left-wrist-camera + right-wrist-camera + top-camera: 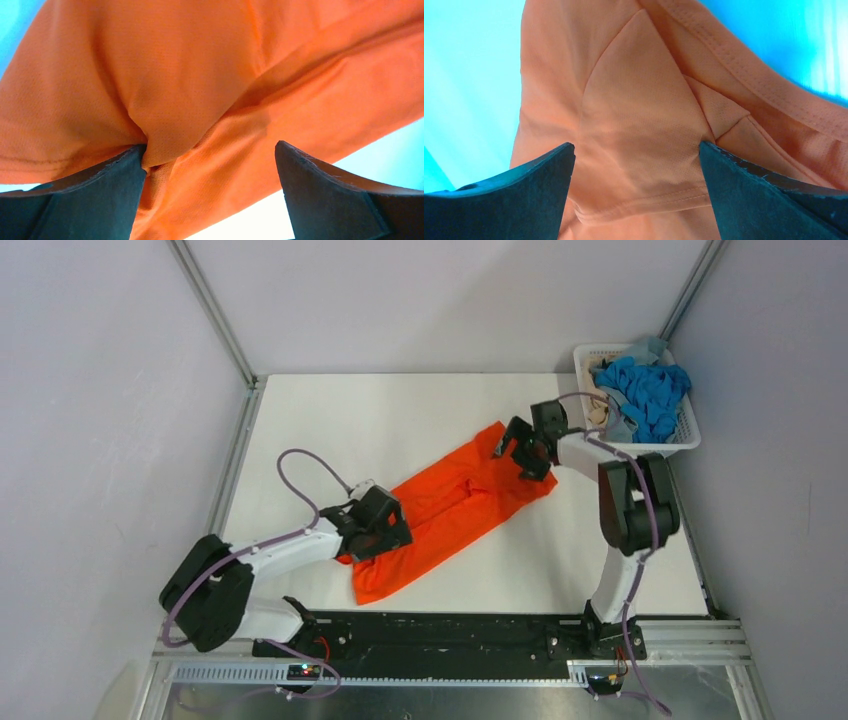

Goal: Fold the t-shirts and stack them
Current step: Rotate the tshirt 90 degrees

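Observation:
A bright orange t-shirt [455, 508] lies folded lengthwise in a long strip, running diagonally across the white table. My left gripper [378, 532] is open over the strip's near left part; in the left wrist view the cloth [210, 90] bunches against the left finger [95, 195]. My right gripper [522, 452] is open over the far right end; in the right wrist view a hemmed sleeve of the orange shirt [639, 130] lies between the jaws. A bright blue t-shirt [648, 392], with beige and grey-blue cloth beside it, sits in the basket.
A white slotted plastic basket [688, 436] stands at the table's far right corner. Grey walls and metal frame posts enclose the table. A black rail [450, 635] with the arm bases runs along the near edge.

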Robot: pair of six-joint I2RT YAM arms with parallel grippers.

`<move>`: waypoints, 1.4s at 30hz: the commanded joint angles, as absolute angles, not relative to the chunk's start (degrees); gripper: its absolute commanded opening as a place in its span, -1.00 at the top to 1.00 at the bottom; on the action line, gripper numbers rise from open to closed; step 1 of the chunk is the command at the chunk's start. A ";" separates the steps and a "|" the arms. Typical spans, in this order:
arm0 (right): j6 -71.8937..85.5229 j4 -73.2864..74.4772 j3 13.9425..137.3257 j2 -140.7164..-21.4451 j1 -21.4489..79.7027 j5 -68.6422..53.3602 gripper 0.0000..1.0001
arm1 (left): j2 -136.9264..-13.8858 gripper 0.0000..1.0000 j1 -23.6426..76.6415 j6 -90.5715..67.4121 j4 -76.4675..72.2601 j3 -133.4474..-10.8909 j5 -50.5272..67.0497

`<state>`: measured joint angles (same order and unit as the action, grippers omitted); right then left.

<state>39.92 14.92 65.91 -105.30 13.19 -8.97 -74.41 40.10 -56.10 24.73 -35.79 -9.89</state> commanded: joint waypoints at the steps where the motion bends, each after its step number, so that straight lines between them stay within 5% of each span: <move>1: 35.05 20.72 78.13 -115.18 12.33 -10.41 -0.99 | -80.00 -0.99 45.18 -63.67 22.26 -38.67 -9.40; 13: 33.45 33.71 129.07 -147.02 19.45 -12.15 -0.99 | -94.85 -0.99 57.41 -69.06 17.57 -50.75 -5.11; 17: 34.29 32.15 135.53 -151.83 21.21 -12.62 -0.99 | -95.59 -0.99 60.57 -68.91 17.28 -52.37 -3.54; 25: 34.83 27.49 137.75 -147.63 21.59 -10.20 -0.99 | -82.99 -0.99 64.61 -67.40 19.29 -41.28 -0.61; 33: 27.79 33.49 138.51 -138.98 21.64 -9.08 -0.99 | -75.52 -0.99 69.06 -55.68 23.46 -44.81 3.04; 37: 22.28 35.12 130.16 -126.85 22.63 -9.64 -0.99 | -67.37 -0.99 69.60 -51.91 28.91 -45.36 -1.66; 42: 20.80 27.70 102.48 -109.84 22.57 -6.79 -0.99 | -60.03 -0.99 69.46 -54.32 38.46 -40.88 -13.45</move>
<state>24.51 32.99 117.97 -124.01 22.41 -8.64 -65.01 69.49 -55.16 28.60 -42.92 -3.68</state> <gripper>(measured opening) 0.993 0.996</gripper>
